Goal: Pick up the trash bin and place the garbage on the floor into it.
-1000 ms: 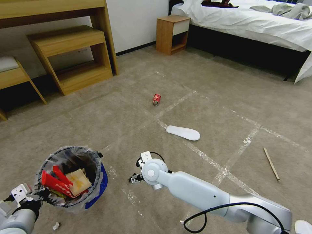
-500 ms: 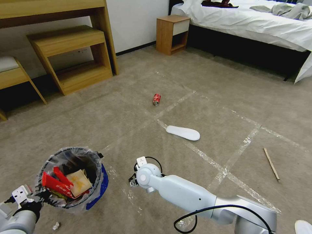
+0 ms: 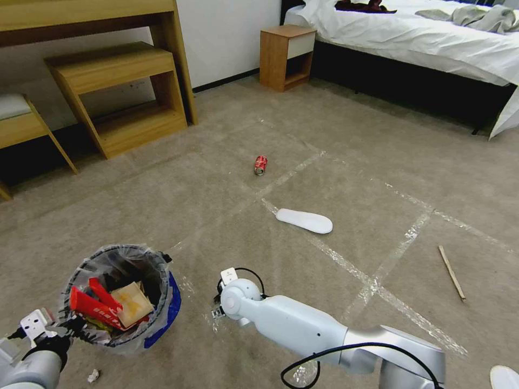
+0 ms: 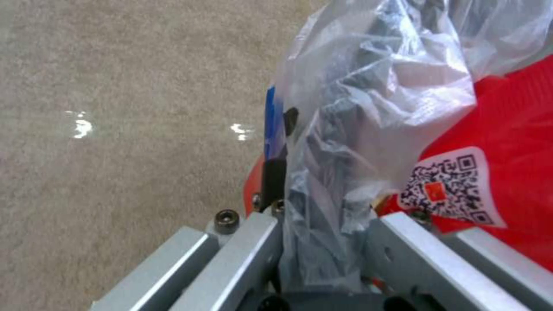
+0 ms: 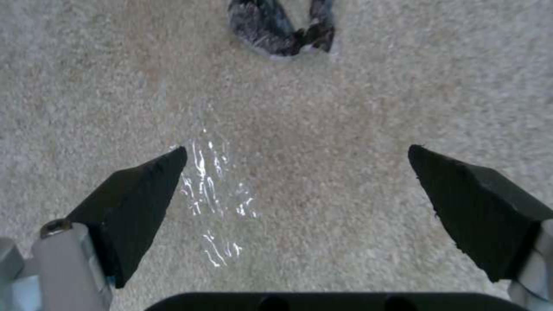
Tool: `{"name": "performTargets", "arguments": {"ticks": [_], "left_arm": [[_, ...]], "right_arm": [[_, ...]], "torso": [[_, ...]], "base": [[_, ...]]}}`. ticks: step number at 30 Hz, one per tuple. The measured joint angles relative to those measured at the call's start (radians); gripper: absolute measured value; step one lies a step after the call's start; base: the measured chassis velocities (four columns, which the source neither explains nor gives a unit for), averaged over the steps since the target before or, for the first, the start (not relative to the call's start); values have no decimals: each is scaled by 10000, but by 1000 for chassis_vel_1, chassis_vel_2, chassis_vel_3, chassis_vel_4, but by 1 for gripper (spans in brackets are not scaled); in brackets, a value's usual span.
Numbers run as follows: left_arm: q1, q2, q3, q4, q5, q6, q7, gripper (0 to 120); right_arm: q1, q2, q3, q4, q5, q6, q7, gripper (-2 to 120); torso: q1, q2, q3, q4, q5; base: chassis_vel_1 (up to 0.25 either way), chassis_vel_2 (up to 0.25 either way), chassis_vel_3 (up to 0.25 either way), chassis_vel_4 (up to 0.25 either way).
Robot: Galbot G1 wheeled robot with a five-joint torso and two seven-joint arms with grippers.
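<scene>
1. You are in the collecting step. Your left end effector (image 4: 322,259) is clamped on the rim and plastic liner of the trash bin (image 3: 121,294), which sits low at your left with red wrappers (image 3: 92,305) and a cardboard piece (image 3: 131,302) already inside.
2. Your right end effector (image 5: 297,207) hangs low over the floor (image 3: 335,140) with its fingers spread wide and nothing between them. A small dark crumpled scrap (image 5: 279,26) lies just ahead of the fingertips; it looks like the piece to pick up.
3. The next move likely calls for advancing until the scrap sits between the fingers, then lowering and closing. It is thin and flat, so expect to scrape the carpet.
4. Still on the floor: a red can (image 3: 260,165), a white insole (image 3: 304,220), a wooden stick (image 3: 451,273) and a white paper crumb (image 3: 93,375).
5. The carpet around the right arm is open. The bin stands near on the left, so swing toward it with care.
</scene>
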Motion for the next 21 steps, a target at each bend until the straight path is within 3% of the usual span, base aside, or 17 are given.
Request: {"name": "performTargets", "arguments": {"ticks": [21], "left_arm": [[224,-163,-13,-120,24,-109,98,0]], "right_arm": [[-119,1195,-31,-2297,-1946,1152,-2264,95]], "torso": [[0,0,0,0,0]], "base": [[0,0,0,0]]}}
